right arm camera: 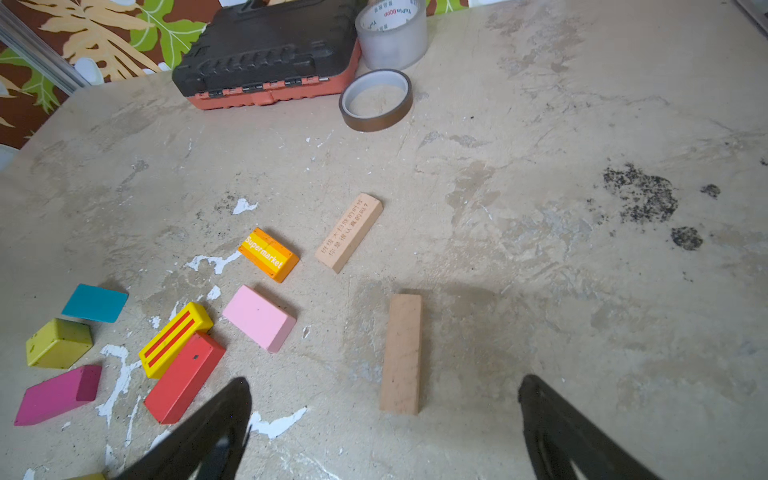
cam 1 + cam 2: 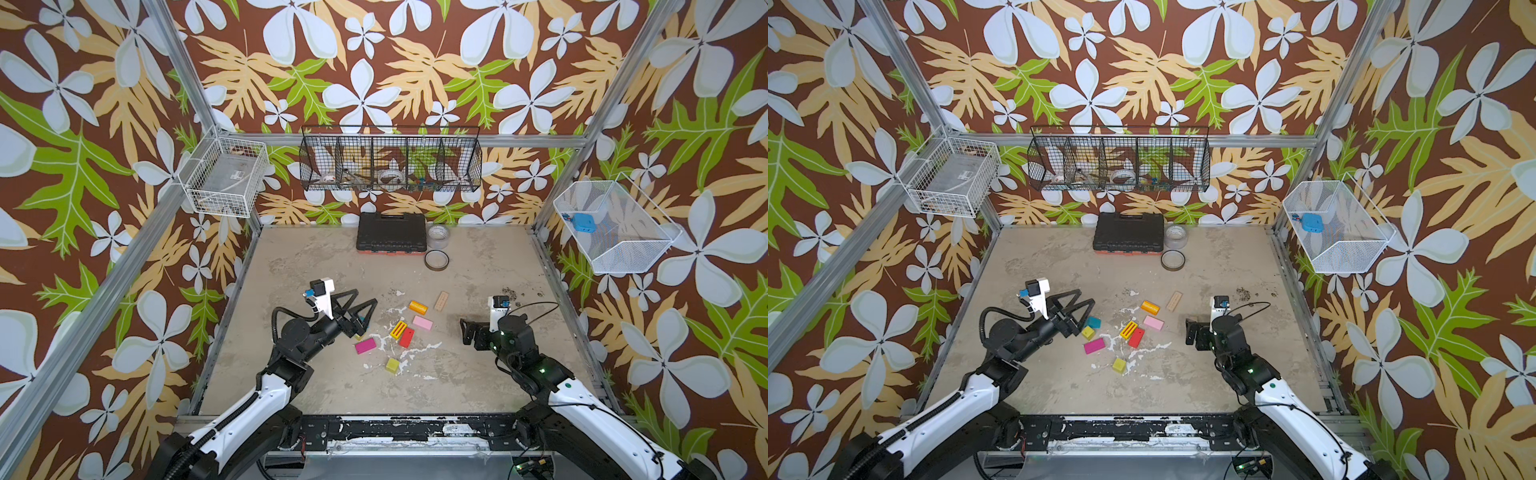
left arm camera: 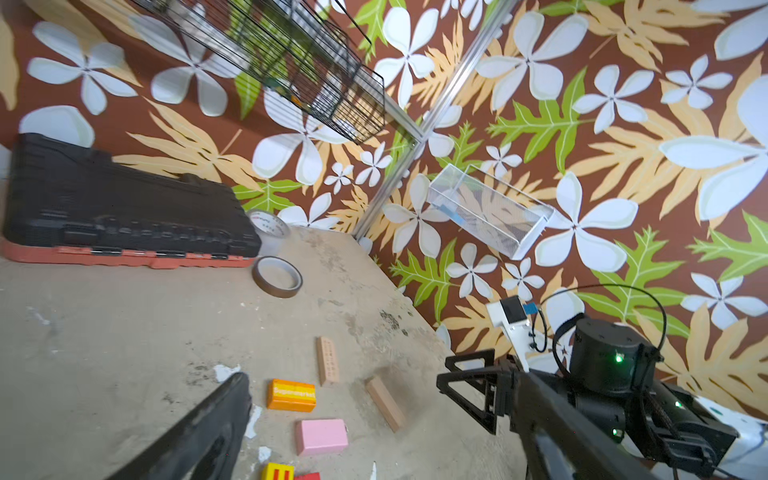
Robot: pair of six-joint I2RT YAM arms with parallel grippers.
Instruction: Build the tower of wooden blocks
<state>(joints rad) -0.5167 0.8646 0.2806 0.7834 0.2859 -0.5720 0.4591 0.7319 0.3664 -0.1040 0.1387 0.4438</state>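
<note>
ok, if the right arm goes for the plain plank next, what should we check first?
1. Right gripper open and empty: ok.
2. Plain plank lying flat on the table, ahead of and between the right jaws: ok.
3. Room around that plank: ok. The pink block and printed plank lie apart from it.
4. Left gripper open, empty and away from the plank: ok.
5. Tower started: not ok. No stack is visible.
6. Right gripper's height above the plank: cannot tell.
</note>
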